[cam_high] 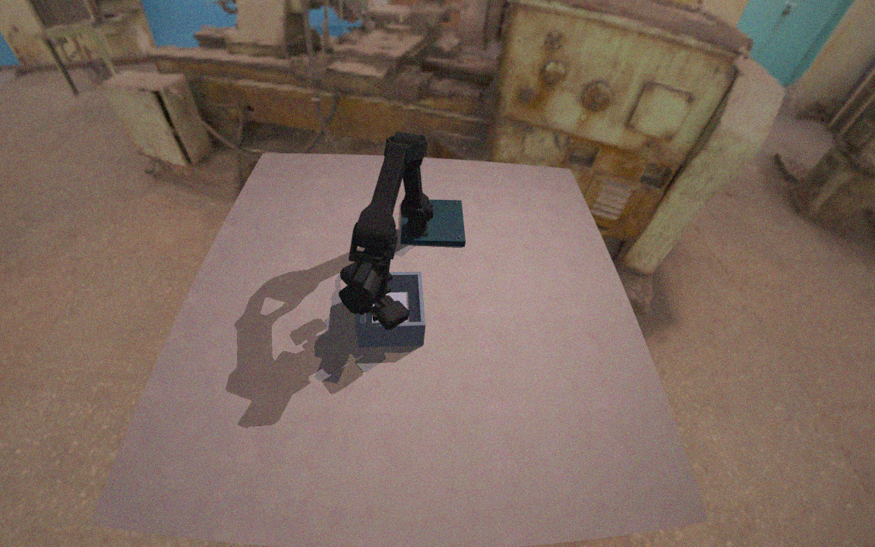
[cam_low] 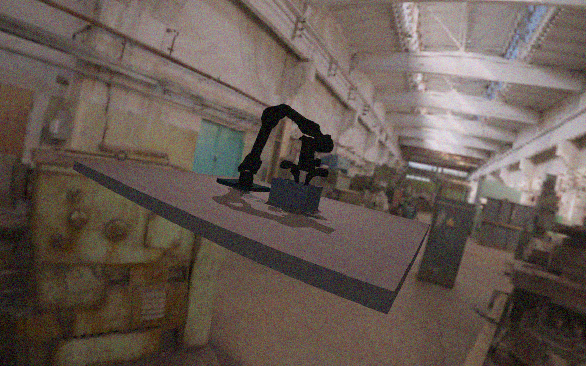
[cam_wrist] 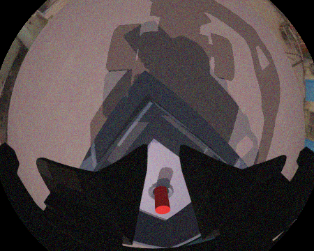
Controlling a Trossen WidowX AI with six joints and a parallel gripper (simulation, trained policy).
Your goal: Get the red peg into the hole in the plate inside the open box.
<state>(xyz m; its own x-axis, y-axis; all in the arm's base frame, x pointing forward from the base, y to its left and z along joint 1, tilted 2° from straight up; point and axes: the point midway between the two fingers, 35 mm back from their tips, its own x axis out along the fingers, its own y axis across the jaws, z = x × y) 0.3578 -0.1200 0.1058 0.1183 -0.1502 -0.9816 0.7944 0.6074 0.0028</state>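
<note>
The red peg (cam_wrist: 161, 198) stands in the ringed hole of the pale plate (cam_wrist: 178, 205) (cam_high: 400, 298), its bright red end up and part of its length above the plate. How deep it sits cannot be told. The plate lies at the bottom of the open blue-grey box (cam_high: 393, 336) (cam_low: 294, 196). My gripper (cam_wrist: 163, 150) (cam_low: 301, 182) points down into the box, its dark fingers parted, with a gap on each side of the peg. Nothing is held between them. The peg is hidden behind the gripper in the top view and by the box wall in the exterior view.
The box walls rise around the fingers. The arm's teal base plate (cam_high: 450, 222) (cam_low: 228, 182) lies behind the box on the pinkish tabletop (cam_high: 529, 408) (cam_low: 331, 254). The arm's shadow falls across the box and the tabletop.
</note>
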